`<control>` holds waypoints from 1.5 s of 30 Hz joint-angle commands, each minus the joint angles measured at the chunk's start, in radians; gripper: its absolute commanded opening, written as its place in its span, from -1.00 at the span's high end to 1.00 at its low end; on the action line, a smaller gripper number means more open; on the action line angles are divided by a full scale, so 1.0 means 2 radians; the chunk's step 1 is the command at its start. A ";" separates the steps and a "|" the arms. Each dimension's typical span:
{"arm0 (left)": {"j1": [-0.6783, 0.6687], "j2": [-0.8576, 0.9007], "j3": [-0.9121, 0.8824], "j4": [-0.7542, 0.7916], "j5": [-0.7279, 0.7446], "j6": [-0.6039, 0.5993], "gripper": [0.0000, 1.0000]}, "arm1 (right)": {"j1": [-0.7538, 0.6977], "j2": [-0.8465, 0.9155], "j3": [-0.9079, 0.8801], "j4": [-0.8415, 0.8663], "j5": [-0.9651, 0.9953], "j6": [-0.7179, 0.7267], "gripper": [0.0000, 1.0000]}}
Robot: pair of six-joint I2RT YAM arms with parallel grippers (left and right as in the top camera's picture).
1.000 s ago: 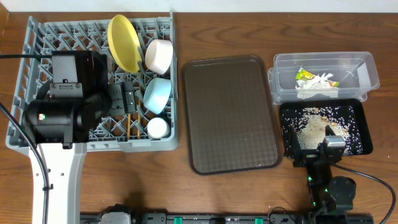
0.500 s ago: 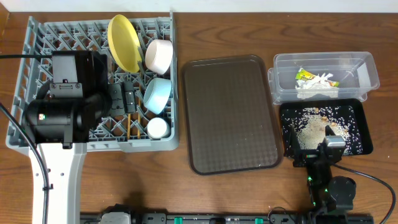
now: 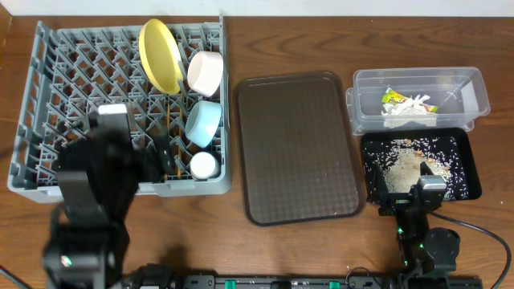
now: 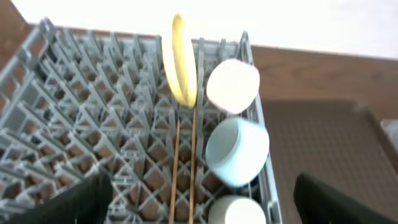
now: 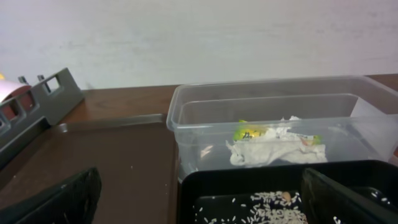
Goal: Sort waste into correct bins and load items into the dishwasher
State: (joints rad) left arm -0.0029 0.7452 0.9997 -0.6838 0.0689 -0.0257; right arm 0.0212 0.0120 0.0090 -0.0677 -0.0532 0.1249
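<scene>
Change: the left gripper (image 4: 202,186) had drawn back from over the dish rack (image 3: 48,96) toward its near side, so more of the far part of the rack's left half, partly covered half a second earlier, lay in view.
Left gripper, state: fingers spread wide with nothing between them, hovering above the rack.
Chopsticks (image 4: 176,162): both lay side by side on the rack floor, just beside the light blue bowl (image 3: 202,122), free of any grip.
Other items: yellow plate (image 3: 159,54) on edge, white bowl (image 3: 206,72) beside it, white cup (image 3: 202,164) at the near corner, all in the rack.
Waste: snack wrapper (image 3: 393,99) and crumpled paper (image 3: 409,112) in the clear tub (image 3: 474,84); rice scraps (image 3: 401,164) in the black tray (image 3: 474,181).
Right gripper (image 5: 202,186): unmoved at the black tray's near edge, fingers parted wide, holding nothing.
Serving tray (image 3: 297,144): between rack and bins.
Standing: judged complete or nearly so, since no waste or item was visible outside rack or bins.
</scene>
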 commanded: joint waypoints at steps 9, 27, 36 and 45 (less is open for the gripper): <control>0.003 -0.289 -0.361 0.268 -0.005 -0.002 -0.86 | 0.010 -0.003 -0.002 -0.001 -0.003 0.000 -0.99; 0.016 -0.372 -0.465 0.302 -0.006 0.003 -0.86 | 0.010 -0.003 -0.002 -0.001 -0.003 0.000 -0.98; 0.016 -0.372 -0.489 0.318 -0.014 0.003 -0.87 | 0.010 0.001 -0.002 -0.002 -0.002 0.000 -0.99; 0.015 -0.372 -0.498 0.309 -0.014 0.003 -0.87 | 0.010 0.001 -0.002 -0.001 -0.002 0.000 -0.99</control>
State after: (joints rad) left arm 0.0246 0.0109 0.0265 -0.0406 0.0528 -0.0250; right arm 0.0212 0.0139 0.0086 -0.0689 -0.0528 0.1249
